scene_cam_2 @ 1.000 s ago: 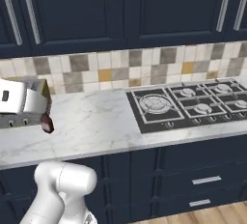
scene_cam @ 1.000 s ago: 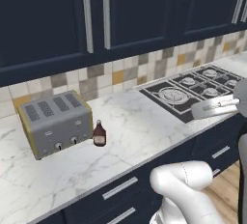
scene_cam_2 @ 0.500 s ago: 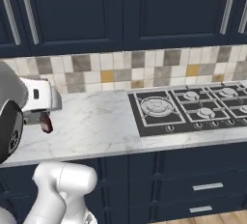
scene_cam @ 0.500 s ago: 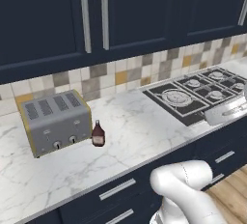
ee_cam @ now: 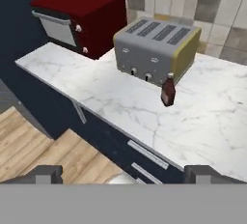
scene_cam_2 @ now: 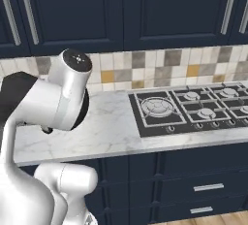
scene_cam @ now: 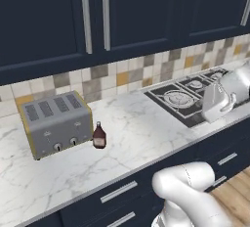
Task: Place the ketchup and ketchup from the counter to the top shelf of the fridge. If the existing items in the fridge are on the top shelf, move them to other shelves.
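Observation:
A squat dark maroon ketchup bottle (scene_cam: 99,136) with a pale label stands upright on the marbled counter (scene_cam: 141,138), just right of a grey toaster (scene_cam: 56,123). The hand view looks down on the same bottle (ee_cam: 168,91) in front of the toaster (ee_cam: 154,49), from well off the counter edge. My gripper (ee_cam: 124,175) is open, its two dark tips far apart with nothing between them, and it is a long way from the bottle. In the right base view my arm (scene_cam_2: 53,98) looms at the left and hides that end of the counter (scene_cam_2: 111,132).
A black gas hob (scene_cam: 188,96) is set into the counter at the right, also in the right base view (scene_cam_2: 193,110). A dark red oven box (ee_cam: 79,20) sits beyond the toaster. Navy cabinets hang above, drawers (scene_cam: 117,192) run below, and wood floor (ee_cam: 43,141) lies beside the counter end.
My arm has swung across: in the right base view it now fills the left side and covers the toaster and bottle. Both base views have shifted slightly. The bottle has not moved.

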### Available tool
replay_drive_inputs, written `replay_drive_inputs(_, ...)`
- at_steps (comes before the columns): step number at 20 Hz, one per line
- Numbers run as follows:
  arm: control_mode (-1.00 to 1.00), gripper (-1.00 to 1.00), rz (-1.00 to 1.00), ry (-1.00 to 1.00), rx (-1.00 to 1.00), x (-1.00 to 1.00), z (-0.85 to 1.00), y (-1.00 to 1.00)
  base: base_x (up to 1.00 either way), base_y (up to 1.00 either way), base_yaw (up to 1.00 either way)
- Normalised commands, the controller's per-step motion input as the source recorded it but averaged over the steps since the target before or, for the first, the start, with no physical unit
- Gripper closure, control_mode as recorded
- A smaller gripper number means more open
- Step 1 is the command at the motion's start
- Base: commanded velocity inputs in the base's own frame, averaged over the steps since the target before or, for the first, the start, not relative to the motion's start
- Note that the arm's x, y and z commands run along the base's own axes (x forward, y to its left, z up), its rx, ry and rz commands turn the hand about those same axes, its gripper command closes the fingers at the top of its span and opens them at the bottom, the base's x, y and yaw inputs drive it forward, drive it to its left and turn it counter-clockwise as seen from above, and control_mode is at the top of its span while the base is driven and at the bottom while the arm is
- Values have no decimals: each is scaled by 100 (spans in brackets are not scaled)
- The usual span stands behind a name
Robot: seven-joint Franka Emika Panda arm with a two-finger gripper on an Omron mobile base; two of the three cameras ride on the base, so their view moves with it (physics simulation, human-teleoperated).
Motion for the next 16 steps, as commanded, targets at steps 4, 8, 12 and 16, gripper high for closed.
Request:
replay_drive_inputs(4,-100,-100,32,-3,1,88,-38,17,0,0,0)
replay_drive_inputs(8,-100,-100,21,-13,7,62,-52,30,0,0,0)
replay_drive_inputs(12,-100,-100,7,-18,12,52,-61,51,0,0,0)
replay_drive_inputs(16,-100,-100,0,-18,18,39,-67,50,0,0,0)
